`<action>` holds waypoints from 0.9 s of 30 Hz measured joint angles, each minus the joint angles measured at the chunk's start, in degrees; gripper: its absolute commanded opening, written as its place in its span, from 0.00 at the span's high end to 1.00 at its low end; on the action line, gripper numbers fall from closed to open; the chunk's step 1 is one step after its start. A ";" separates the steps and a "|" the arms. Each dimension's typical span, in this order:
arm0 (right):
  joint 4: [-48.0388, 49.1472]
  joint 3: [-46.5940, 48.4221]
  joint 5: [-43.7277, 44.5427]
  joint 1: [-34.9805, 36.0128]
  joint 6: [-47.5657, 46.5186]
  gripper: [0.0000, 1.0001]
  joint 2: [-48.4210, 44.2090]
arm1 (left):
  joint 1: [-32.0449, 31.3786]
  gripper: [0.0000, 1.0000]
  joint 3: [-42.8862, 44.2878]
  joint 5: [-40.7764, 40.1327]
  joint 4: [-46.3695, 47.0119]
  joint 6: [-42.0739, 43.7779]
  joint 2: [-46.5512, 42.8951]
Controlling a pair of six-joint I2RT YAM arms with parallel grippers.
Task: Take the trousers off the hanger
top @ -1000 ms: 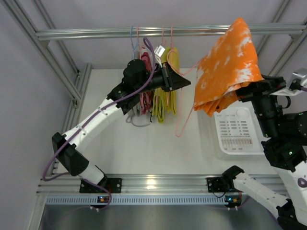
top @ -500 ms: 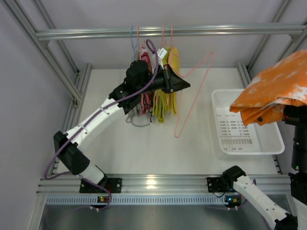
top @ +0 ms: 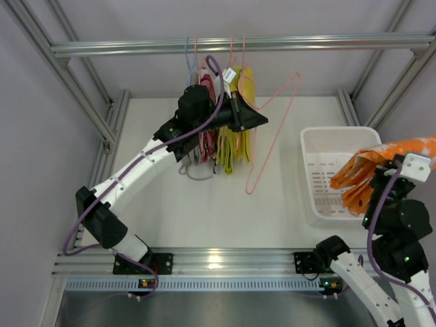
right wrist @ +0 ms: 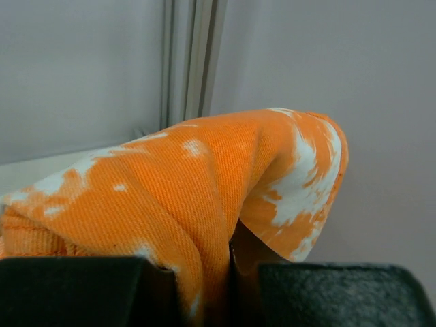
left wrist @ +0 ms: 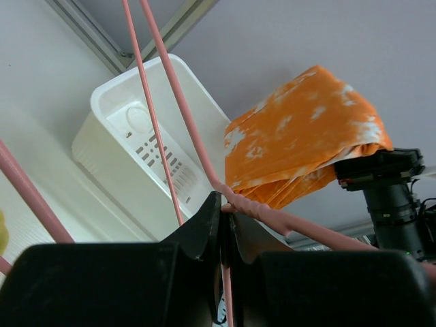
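The trousers [top: 361, 170] now hang clear of the hanger [left wrist: 272, 216], bunched in the right gripper [right wrist: 230, 262], which is clenched on a fold of the orange cloth. A second ago they were held high against the pink wire; since then the right arm has swung them out and down to the far right, over the right side of the white basket [top: 340, 131]. The hanger, now bare, stays up by the rail, its wire pinched in the tightly closed left gripper [left wrist: 225, 208] (the loop dangles free above the surface [top: 170, 204]). The removal itself looks done; what remains, I judge, is setting the trousers down, though whether cloth already touches the basket is hard to tell from above.
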 measured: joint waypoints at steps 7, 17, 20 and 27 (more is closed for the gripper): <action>-2.97 -6.10 2.38 -0.02 3.63 1.00 -2.93 | 0.94 1.00 -0.02 0.02 -0.20 -0.04 0.00; 0.35 -18.88 4.72 -0.07 9.33 0.74 5.46 | 1.73 1.00 0.00 0.70 -0.37 -2.14 0.00; 4.09 -19.61 4.15 -0.07 10.73 0.40 10.95 | 1.79 1.00 0.00 0.94 -0.37 -2.67 0.00; 5.05 -13.03 -2.05 -0.39 14.27 0.14 18.64 | 1.81 1.00 0.81 2.21 -0.35 -3.06 0.00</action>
